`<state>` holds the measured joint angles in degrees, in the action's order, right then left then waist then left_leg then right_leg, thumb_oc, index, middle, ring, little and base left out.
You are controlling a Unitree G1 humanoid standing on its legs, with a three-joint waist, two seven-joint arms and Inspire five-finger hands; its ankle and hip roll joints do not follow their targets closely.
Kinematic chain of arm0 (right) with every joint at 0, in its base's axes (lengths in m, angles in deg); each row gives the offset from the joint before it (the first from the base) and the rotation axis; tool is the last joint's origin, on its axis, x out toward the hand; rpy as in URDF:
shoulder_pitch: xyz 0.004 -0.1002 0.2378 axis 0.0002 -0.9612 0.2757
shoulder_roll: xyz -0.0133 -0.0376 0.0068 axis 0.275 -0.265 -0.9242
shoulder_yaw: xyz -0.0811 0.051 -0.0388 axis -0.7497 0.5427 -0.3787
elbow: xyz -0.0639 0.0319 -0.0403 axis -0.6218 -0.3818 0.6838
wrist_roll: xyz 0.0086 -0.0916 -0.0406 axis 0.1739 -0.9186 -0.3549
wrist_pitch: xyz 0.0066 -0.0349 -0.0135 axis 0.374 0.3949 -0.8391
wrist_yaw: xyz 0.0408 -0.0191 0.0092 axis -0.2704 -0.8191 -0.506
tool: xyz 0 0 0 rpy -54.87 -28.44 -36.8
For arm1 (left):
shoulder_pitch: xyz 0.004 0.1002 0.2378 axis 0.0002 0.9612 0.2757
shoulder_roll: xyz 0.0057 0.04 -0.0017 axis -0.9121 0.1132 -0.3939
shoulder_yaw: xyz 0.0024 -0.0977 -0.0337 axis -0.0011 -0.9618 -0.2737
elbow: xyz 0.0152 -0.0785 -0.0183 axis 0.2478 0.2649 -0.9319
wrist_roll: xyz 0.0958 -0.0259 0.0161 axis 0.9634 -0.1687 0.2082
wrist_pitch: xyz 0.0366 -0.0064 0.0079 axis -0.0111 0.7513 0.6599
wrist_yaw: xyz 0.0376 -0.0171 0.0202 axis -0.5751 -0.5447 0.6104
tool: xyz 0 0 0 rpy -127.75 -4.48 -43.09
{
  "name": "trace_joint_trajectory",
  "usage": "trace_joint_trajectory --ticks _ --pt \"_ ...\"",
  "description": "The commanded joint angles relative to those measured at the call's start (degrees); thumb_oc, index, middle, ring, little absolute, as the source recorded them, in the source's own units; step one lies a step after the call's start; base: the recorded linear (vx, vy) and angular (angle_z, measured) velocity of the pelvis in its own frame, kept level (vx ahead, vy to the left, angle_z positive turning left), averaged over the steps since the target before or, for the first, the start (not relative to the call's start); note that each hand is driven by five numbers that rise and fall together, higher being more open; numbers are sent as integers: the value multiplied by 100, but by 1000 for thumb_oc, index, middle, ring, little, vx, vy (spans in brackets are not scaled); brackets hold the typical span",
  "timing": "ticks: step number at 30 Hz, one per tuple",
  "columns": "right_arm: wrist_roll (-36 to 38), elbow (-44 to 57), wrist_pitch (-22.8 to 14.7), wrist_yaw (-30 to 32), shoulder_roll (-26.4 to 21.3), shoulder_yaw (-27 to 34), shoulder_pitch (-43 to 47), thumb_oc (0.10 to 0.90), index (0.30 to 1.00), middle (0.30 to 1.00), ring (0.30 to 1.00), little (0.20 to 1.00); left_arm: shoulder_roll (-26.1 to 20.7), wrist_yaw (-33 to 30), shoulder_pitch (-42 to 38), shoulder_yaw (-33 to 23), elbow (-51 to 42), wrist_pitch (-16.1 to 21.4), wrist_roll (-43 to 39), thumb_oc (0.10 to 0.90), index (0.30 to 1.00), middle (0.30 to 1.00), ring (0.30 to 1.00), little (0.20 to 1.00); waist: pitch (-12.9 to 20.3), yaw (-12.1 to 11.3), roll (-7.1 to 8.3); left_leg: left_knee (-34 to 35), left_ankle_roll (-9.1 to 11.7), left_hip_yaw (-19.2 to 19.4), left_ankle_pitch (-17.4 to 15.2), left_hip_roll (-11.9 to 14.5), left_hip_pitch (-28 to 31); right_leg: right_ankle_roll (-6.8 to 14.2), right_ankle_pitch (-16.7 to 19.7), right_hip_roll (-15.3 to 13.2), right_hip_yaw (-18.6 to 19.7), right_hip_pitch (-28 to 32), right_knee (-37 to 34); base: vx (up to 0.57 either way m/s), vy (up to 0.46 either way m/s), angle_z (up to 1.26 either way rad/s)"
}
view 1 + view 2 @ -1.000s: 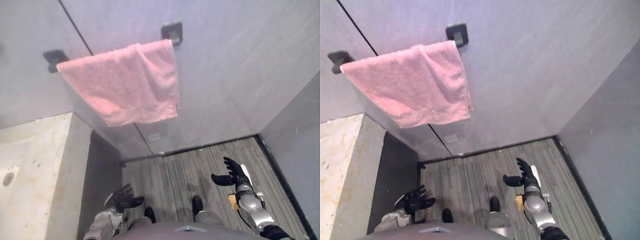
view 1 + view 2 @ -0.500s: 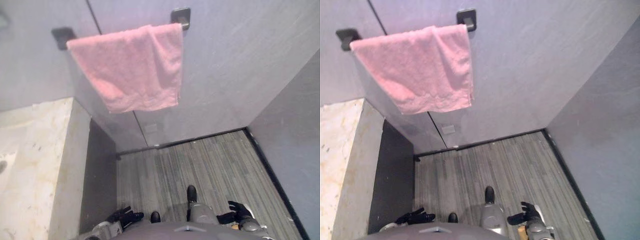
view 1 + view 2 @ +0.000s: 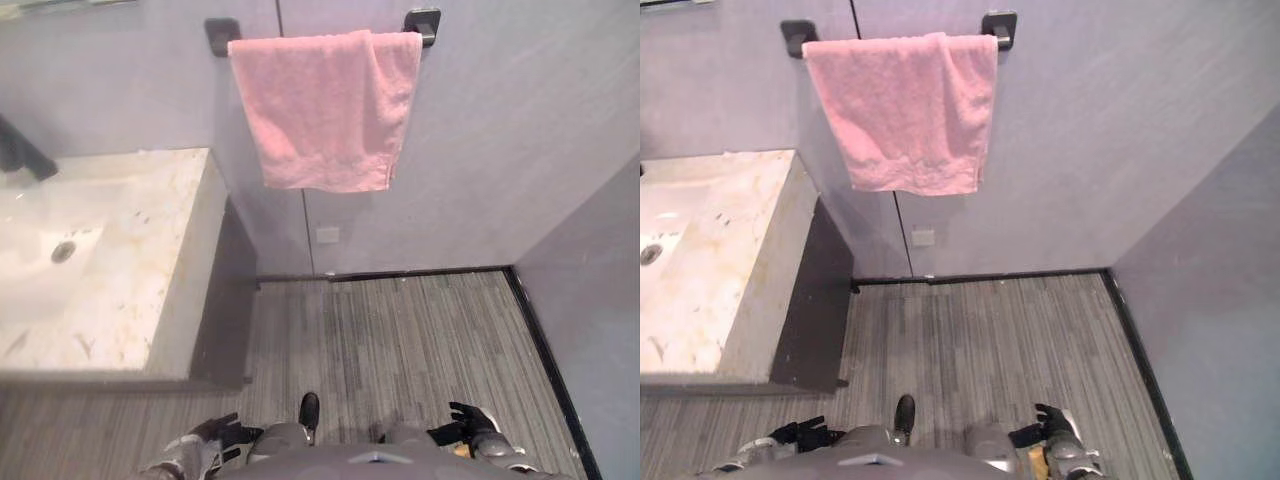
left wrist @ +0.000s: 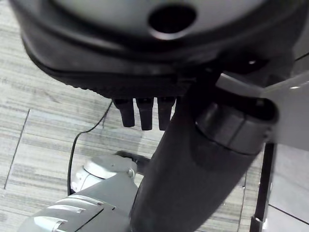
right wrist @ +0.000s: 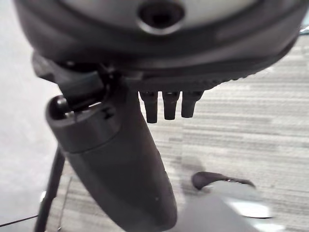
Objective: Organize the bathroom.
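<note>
A pink towel (image 3: 325, 108) hangs over a black wall rail (image 3: 422, 22) on the grey wall ahead, one side folded over itself. Both hands hang low, far below the towel. My left hand (image 3: 218, 432) shows at the bottom left, fingers straight and holding nothing. At the bottom right my right hand (image 3: 465, 423) has relaxed fingers, also with nothing in it. Straight fingers (image 4: 142, 113) and a thumb show over the floor in the left wrist view. The right wrist view gives the same for the other hand's fingers (image 5: 166, 106).
A pale stone sink counter (image 3: 150, 270) with a drain (image 3: 63, 251) stands at the left on a dark base. A black tap (image 3: 20, 155) juts at its far edge. Grey striped floor (image 3: 400, 330) lies ahead. A side wall (image 3: 600, 300) closes the right.
The camera has turned, so the towel now sits level and higher, and more of the sink shows. The right hand has dropped from mid-height to the bottom edge. The left hand also sank lower.
</note>
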<state>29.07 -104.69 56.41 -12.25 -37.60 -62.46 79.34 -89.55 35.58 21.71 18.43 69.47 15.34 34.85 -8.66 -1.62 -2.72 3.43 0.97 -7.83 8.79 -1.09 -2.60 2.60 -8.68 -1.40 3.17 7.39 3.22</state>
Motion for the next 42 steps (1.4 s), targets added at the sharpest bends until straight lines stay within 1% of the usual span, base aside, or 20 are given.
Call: trace_joint_trajectory --ticks 1,6,8,11,13,14,15,20,24,25,27,30,31,32,33,35,36,40,41,42 --pt "240 508 -185 -34 -15 -91 273 800 900 900 900 900 -73 37 -48 148 26 -90 417 800 900 900 900 900 151 -96 78 -73 -114 81 -178 -340 -747 -97 366 422 189 -228 -7 -485 -141 76" --pt "272 575 -64 -88 -204 22 246 800 900 900 900 900 71 -1 -133 149 91 16 622 800 900 900 900 900 -103 47 -5 -53 43 848 -272 -140 -856 -266 422 374 -281 -100 -218 -333 20 66" --pt "96 470 104 -119 -253 28 205 800 900 900 900 900 125 -17 -206 79 129 144 593 800 900 900 900 900 -102 166 130 -893 8 1174 -532 43 -718 -327 555 65 -675 -178 -321 -443 189 119" --pt "-67 366 227 -155 -270 -26 142 800 900 900 900 900 159 -51 -183 45 86 337 405 800 900 900 900 900 10 214 265 -1232 6 1283 -700 295 -442 -277 706 -222 -1007 -240 -437 -274 192 112" --pt "-327 302 216 -79 -273 -15 82 800 900 900 900 900 154 -8 -122 -25 43 435 433 800 900 900 900 900 118 255 289 -1199 137 1489 -583 670 -89 -229 756 -377 -1285 -220 -531 -181 210 84" --pt "-327 302 216 -79 -272 -15 82 800 900 900 900 900 154 -8 -122 -25 43 434 433 800 900 900 900 900 127 259 289 -1194 137 1485 -575 668 -98 -229 759 -377 -1288 -229 -532 -146 301 87" --pt "-496 331 291 -105 -294 -57 24 800 900 900 900 900 136 22 -95 -86 -19 434 415 800 900 900 900 900 233 303 270 -1011 284 1671 -372 989 209 -181 839 -490 -1469 -226 -627 -120 274 103" --pt "-572 406 317 -130 -380 -85 6 800 900 900 900 900 132 -4 -89 -117 -28 417 410 800 900 900 900 900 429 355 172 -636 552 1772 -3 1448 663 -22 1013 -732 -1625 -239 -769 -122 470 99" --pt "109 404 248 243 -309 156 66 800 900 900 900 900 93 -23 -155 175 -10 465 1118 800 900 900 900 900 381 346 83 -126 324 2095 -609 1131 931 415 1202 -1380 -1795 -430 -326 -128 583 100" --pt "109 404 248 243 -309 156 66 800 900 900 900 900 93 -23 -155 175 -10 465 1118 800 900 900 900 900 381 346 83 -126 324 2095 -609 1131 931 415 1202 -1380 -1795 -430 -326 -75 609 113" --pt "163 328 306 147 -368 258 141 800 900 900 900 900 39 -14 -101 295 95 350 762 800 900 900 900 900 213 234 21 -337 64 1699 -917 696 795 403 1528 -1926 -1670 -618 182 -72 721 91" --pt "433 218 332 -95 -391 436 91 800 900 900 900 900 5 -71 -37 169 211 234 636 800 900 900 900 900 6 169 57 -657 -224 1535 -1174 221 737 377 2296 -2470 -1504 -848 975 -14 538 65" --pt "1240 169 370 -158 -398 569 65 800 900 900 900 900 -9 -41 -10 149 212 236 612 800 900 900 900 900 -77 208 27 -661 -302 1425 -1189 111 797 326 2333 -2388 -1288 -1006 1430 22 431 44" --pt "1305 165 376 -160 -399 587 61 800 900 900 900 900 -10 -34 -9 148 212 239 614 800 900 900 900 900 -85 215 22 -658 -309 1413 -1188 103 803 317 2326 -2371 -1259 -1023 1473 43 431 61" --pt "1729 111 406 -78 -402 831 -34 800 900 900 900 900 -9 98 -24 194 183 324 458 800 900 900 900 900 -151 404 -36 -518 -406 1120 -1186 -36 932 206 2263 -1887 -817 -1393 2007 54 321 49" --pt "1654 57 384 -114 -413 907 -88 800 900 900 900 900 12 170 -48 213 162 369 277 800 900 900 900 900 -145 493 -51 -477 -451 1001 -1191 -109 961 168 2298 -1691 -683 -1572 2159 122 356 53" --pt "1493 -16 422 -163 -404 893 -158 800 900 900 900 900 60 90 -93 241 57 388 230 800 900 900 900 900 -184 621 -14 -446 -481 861 -1224 -255 1064 148 2266 -1197 -525 -1845 2175 216 332 78" --pt "1528 15 568 -170 -341 724 -238 800 900 900 900 900 103 4 -189 298 -79 466 447 800 900 900 900 900 -187 864 254 -551 -464 822 -1399 -466 1151 322 2069 -288 -503 -2182 1460 225 164 70" --pt "1691 26 583 -163 -330 732 -392 800 900 900 900 900 168 5 -323 394 -114 512 416 800 900 900 900 900 -156 1005 462 -618 -476 698 -1558 -682 1222 382 2084 107 -553 -2189 660 338 148 57" --pt "1658 17 599 -176 -337 769 -450 800 900 900 900 900 209 -28 -390 425 -137 538 437 800 900 900 900 900 -146 1033 541 -646 -477 695 -1643 -781 1263 408 2199 200 -675 -2170 278 404 195 62"
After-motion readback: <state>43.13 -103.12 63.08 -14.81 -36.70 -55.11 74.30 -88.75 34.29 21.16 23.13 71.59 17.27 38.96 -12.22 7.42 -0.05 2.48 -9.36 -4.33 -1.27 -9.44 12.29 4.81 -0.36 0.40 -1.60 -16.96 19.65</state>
